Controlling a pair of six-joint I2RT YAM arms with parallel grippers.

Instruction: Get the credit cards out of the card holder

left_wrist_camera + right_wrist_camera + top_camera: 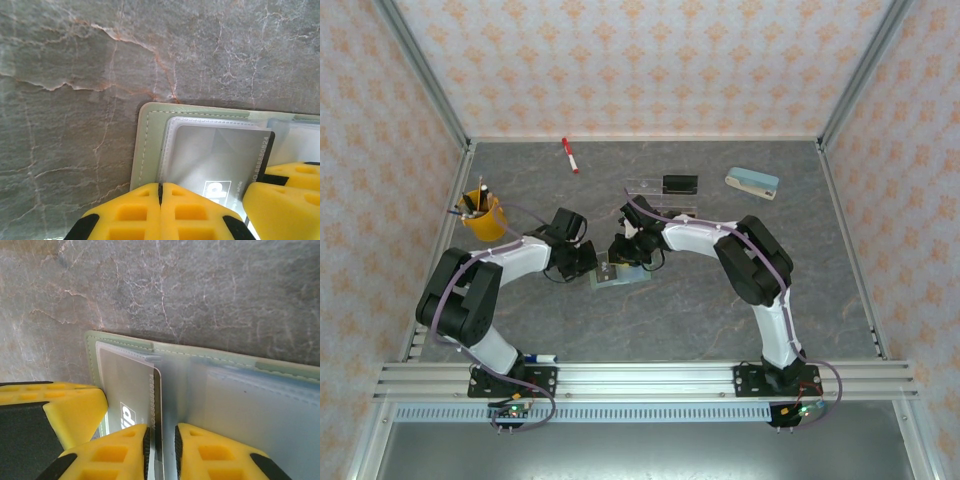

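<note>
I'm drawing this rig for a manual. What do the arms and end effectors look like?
Both the left arm and right arm have white link shells, bulky black joints and thin purple cables along them. The left end effector and right end effector have chunky yellow plastic fingers with square recesses and black inner strips.

Grey marbled desk (720, 320): card holder (625, 277) at its middle, red marker (569, 155) by the far edge, yellow pen cup (483, 215) at the left edge, clear tray (648, 186) behind the card holder, stapler (752, 182) toward the far right corner.
</note>
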